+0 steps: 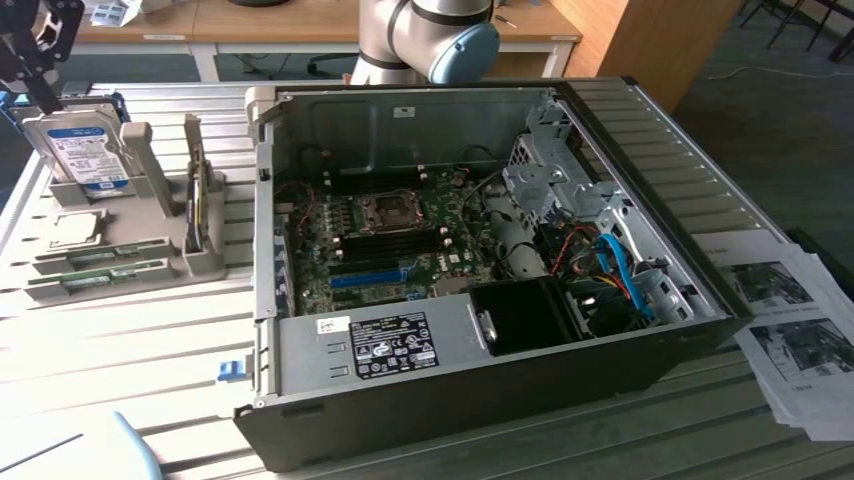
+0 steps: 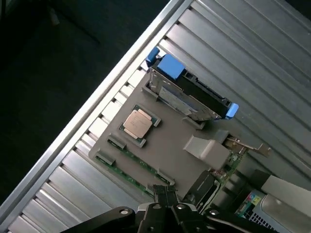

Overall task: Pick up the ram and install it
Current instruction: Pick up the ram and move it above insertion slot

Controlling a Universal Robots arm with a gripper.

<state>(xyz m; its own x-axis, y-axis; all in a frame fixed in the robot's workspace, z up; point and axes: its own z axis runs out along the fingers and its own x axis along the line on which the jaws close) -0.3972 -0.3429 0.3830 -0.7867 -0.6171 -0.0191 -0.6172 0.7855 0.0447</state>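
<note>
1. Ribbed metal makes up the surface [image 1: 147, 390] that carries everything; wooden desks stand behind it.
2. At the exterior view's left, my gripper [image 1: 47, 90] hangs above the grey holder [image 1: 154, 255]. Its jaws are pressed together and hold nothing.
3. Almost straight beneath my gripper a hard drive [image 1: 80, 150] stands upright in the holder. A square processor chip [image 1: 74, 228] lies flat a little further out from it.
4. The ram [image 2: 129, 167] sits low in the holder's outer edge slots, beyond the chip. It is a long green stick lying lengthwise, below my gripper and clearly apart from it.
5. I judge the step in hand to be the approach for the pick, with nothing grasped yet.
   - Closed jaws cannot straddle the stick, so they need to part before the descent.
   - I should line the fingers up across the stick's thin faces, near its middle.
   - I should come down square so it lifts without twisting in its clips.
   - The chip and the drive are close by, so the path must keep clear of both.
6. Well to the right of my gripper stands the open computer case [image 1: 387, 340]. Its motherboard [image 1: 320, 270] faces up.
7. Farthest right lie printed papers [image 1: 787, 330].
</note>
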